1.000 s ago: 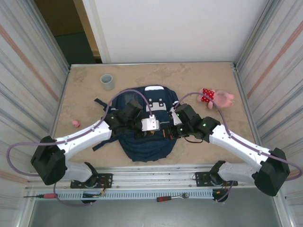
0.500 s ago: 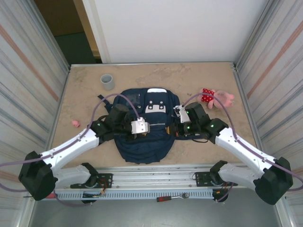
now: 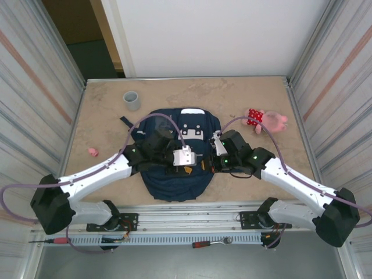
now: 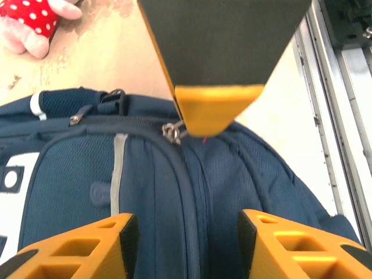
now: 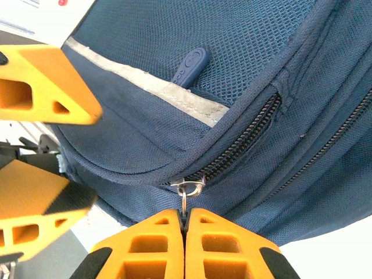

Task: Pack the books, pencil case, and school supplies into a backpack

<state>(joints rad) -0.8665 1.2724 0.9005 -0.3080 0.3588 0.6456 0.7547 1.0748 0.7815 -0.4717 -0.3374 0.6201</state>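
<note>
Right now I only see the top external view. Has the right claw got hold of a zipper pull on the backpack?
Observer: Yes. In the right wrist view the right claw is shut on the metal zipper pull of the backpack.
Operator: And the other one?
Observer: The left claw is open above the blue fabric, holding nothing.
Operator: Which zipper is it?
Observer: The one edging the pocket with the pale stripe.

navy backpack (pale stripe), pink-and-red plush
</note>
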